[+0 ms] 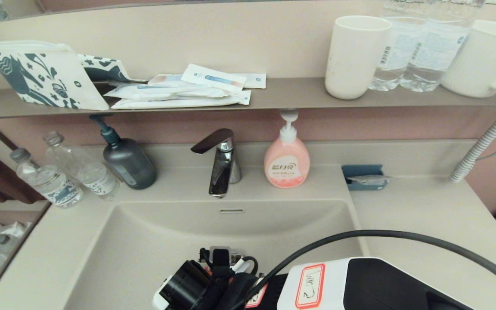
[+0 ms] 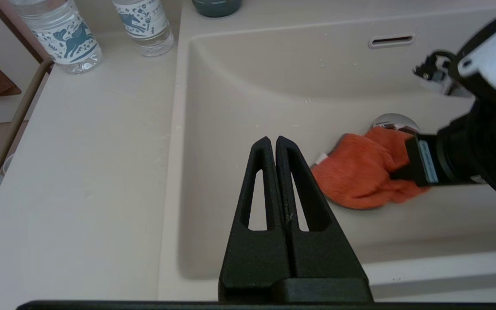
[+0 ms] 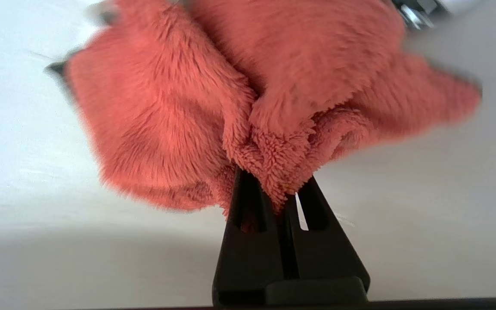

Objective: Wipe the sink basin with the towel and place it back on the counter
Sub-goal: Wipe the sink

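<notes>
The orange-red plush towel (image 2: 360, 172) lies bunched on the floor of the beige sink basin (image 2: 274, 86), partly over the chrome drain plug (image 2: 392, 122). My right gripper (image 3: 276, 181) is shut on a fold of the towel (image 3: 187, 107) and holds it against the basin (image 3: 403, 193). In the head view my right arm (image 1: 360, 284) reaches down into the basin (image 1: 144, 241) and hides the towel. My left gripper (image 2: 272, 140) hangs shut and empty above the basin's left part, apart from the towel. The counter (image 1: 424, 224) flanks the basin on both sides.
Behind the basin stand a faucet (image 1: 221, 165), a pink soap bottle (image 1: 287, 159) and a dark pump bottle (image 1: 127, 161). Two water bottles (image 1: 50, 181) stand on the left counter, a blue holder (image 1: 365, 176) at the right. A shelf (image 1: 282, 97) above carries cups and packets.
</notes>
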Robot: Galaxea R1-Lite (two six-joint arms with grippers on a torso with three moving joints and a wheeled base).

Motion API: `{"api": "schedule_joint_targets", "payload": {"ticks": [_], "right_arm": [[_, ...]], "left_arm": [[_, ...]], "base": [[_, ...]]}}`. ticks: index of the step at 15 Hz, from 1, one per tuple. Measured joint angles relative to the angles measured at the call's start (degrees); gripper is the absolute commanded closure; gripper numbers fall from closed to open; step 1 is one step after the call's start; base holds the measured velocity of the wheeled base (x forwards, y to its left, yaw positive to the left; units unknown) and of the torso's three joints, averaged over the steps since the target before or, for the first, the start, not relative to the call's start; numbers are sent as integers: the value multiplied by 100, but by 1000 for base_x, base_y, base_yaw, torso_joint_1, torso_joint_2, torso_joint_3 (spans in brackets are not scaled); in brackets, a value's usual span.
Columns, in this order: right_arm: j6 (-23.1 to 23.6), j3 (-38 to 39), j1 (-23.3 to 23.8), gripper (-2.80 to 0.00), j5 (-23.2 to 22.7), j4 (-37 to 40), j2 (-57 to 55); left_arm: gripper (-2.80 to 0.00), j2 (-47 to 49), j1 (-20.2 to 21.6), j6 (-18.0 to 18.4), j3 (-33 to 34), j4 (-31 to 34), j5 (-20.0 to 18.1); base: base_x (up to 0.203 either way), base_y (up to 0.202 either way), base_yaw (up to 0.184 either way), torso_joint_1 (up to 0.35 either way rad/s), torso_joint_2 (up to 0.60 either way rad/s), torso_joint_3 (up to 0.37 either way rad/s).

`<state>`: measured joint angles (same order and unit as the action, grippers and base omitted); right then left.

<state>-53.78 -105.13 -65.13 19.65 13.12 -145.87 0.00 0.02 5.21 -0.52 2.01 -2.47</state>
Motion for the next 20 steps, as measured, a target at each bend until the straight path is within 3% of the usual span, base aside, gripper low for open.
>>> {"api": "schedule_joint_targets", "payload": {"ticks": [9, 16, 20], "right_arm": [[257, -553, 42, 0, -183, -397, -60], [1057, -709, 313, 0, -181, -1536, -220], [1095, -673, 504, 0, -145, -1568, -294]], "left_arm": [[0, 0, 0, 0, 0, -1, 0], [0, 0, 0, -2, 0, 0, -3], [0, 0, 0, 0, 0, -1, -2]], "base": [[0, 0, 0, 0, 0, 0], [0, 0, 0, 0, 0, 0], [0, 0, 0, 0, 0, 0]]}}
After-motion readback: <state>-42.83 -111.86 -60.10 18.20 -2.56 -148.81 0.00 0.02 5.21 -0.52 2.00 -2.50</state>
